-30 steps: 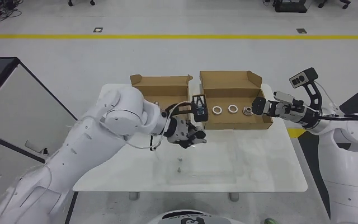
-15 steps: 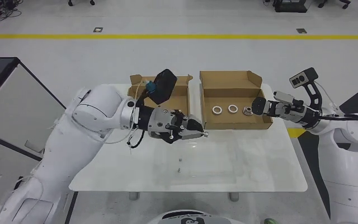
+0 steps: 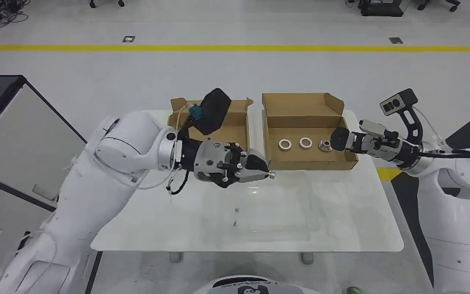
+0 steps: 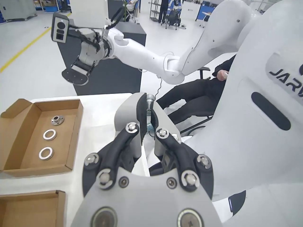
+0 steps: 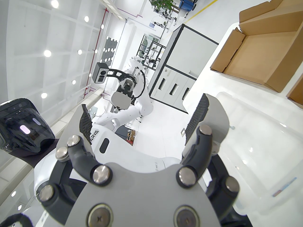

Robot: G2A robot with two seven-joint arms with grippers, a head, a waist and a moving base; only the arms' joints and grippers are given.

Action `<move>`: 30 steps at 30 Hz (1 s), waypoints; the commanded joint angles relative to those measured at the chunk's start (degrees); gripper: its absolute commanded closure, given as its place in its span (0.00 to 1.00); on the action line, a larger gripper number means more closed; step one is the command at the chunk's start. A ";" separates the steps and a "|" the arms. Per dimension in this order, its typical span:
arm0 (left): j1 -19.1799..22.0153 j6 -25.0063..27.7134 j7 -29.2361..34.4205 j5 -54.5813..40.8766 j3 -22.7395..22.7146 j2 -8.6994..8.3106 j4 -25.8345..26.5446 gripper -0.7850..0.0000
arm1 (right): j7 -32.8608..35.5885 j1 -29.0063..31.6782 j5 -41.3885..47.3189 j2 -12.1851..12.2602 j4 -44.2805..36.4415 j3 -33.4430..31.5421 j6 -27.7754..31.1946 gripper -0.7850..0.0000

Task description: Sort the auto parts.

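My left gripper (image 3: 266, 175) hovers over the table just in front of the gap between the two boxes, shut on a small silver bolt (image 4: 149, 106) that sticks out past its fingertips. The right cardboard box (image 3: 305, 163) holds two metal rings (image 3: 284, 144) (image 3: 304, 142) and a flanged hub (image 3: 323, 145); these rings (image 4: 49, 134) and the hub (image 4: 56, 120) also appear in the left wrist view. My right gripper (image 3: 338, 140) hangs open and empty at that box's right end, its fingers (image 5: 203, 106) spread wide.
The left cardboard box (image 3: 213, 112) lies behind my left arm. A clear plastic tray (image 5: 251, 147) rests on the white table (image 3: 352, 220) near its front, with a small bolt (image 3: 236, 214) in it. A seated person is beside the table in the left wrist view.
My left gripper has risen from above the tray and turned its wrist over, swinging the wrist camera toward the left box; it is still moving. The right arm has not moved.
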State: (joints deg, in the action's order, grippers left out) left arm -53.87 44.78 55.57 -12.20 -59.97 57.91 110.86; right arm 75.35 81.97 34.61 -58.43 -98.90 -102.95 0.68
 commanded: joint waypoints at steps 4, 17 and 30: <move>1.26 4.28 -6.37 -6.78 0.51 0.67 -0.64 1.00 | 0.00 0.00 0.00 0.00 0.00 0.00 0.00 0.00; 4.01 13.22 -9.29 -36.02 4.51 2.68 -2.00 1.00 | 0.00 0.00 0.00 0.00 0.00 0.00 0.00 0.00; 1.44 13.22 -9.28 -54.16 2.62 5.87 -0.91 1.00 | 0.00 0.00 0.00 0.00 0.00 0.00 0.00 0.00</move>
State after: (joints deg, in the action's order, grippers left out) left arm -52.13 58.00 46.29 -64.89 -57.12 63.43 110.21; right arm 75.35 81.97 34.61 -58.43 -98.90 -102.95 0.68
